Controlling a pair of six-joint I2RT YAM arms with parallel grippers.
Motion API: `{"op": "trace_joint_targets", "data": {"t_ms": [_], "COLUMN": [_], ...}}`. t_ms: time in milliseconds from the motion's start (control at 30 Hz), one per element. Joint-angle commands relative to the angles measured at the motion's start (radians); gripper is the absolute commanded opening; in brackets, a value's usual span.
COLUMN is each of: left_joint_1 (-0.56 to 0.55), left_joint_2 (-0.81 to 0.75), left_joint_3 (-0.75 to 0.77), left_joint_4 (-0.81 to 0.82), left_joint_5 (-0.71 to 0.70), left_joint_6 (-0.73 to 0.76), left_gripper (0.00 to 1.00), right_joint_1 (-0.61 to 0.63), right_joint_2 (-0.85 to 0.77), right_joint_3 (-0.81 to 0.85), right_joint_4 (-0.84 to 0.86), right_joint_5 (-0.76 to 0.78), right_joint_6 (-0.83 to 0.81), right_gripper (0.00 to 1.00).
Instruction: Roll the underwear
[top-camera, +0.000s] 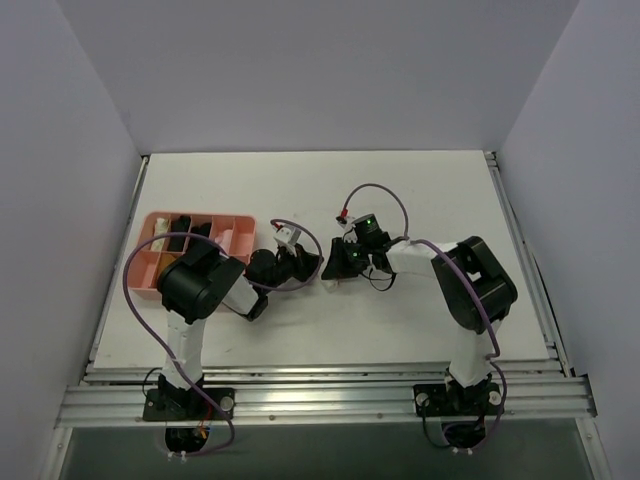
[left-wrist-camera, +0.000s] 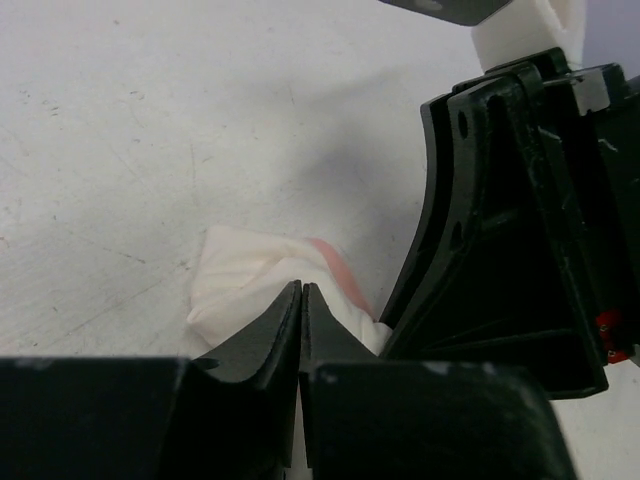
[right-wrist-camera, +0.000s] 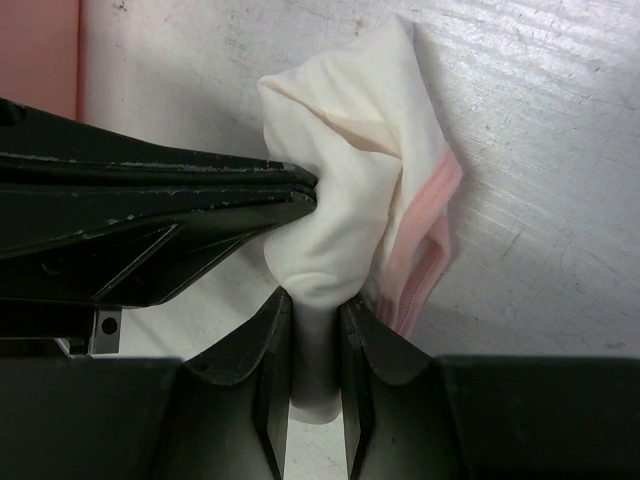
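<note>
- Mid-table, the left gripper and right gripper meet tip to tip on the underwear, a bunched white wad with pink trim resting on the table.
- The left jaws pinch the wad's edge; the right jaws clamp a fold.
- It lies between them, equally near both, with no clear long axis.
- Slightly farther off at left, a pink tray holds rolled garments.

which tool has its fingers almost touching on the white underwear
The left tool: its jaws nearly meet on the underwear, while the right tool grips a thick fold, leaving a visible gap.
</note>
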Motion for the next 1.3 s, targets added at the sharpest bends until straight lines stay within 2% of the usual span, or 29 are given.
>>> {"op": "trace_joint_targets", "data": {"t_ms": [0,67,167,633,767,967,1267], "left_joint_1": [-0.012,-0.013,-0.015,-0.015,-0.015,-0.015,-0.016], "left_joint_2": [0.060,0.049,0.026,0.009,0.005,0.006,0.008], "left_joint_3": [-0.029,-0.038,-0.047,-0.052,-0.047,-0.031,-0.008], "left_joint_4": [0.056,0.029,-0.023,-0.056,-0.070,-0.091,-0.116], "left_joint_5": [0.066,0.054,0.034,0.037,0.037,0.045,0.052], "left_joint_6": [-0.017,0.007,0.035,0.050,0.058,0.062,0.070], "left_gripper": [0.10,0.10,0.10,0.10,0.10,0.10,0.10], "right_joint_1": [0.009,0.007,0.007,0.006,0.007,0.007,0.006], "right_joint_2": [0.070,0.063,0.047,-0.068,-0.098,-0.136,-0.135], "right_joint_3": [-0.055,-0.056,-0.052,-0.053,-0.058,-0.052,0.002], "right_joint_4": [-0.140,-0.145,-0.146,-0.134,-0.123,-0.129,-0.175], "right_joint_5": [0.082,0.082,0.090,0.235,0.266,0.312,0.291], "right_joint_6": [-0.035,-0.038,-0.033,0.014,0.024,0.015,-0.074], "right_gripper": [0.01,0.04,0.15,0.27,0.37,0.40,0.45]}}
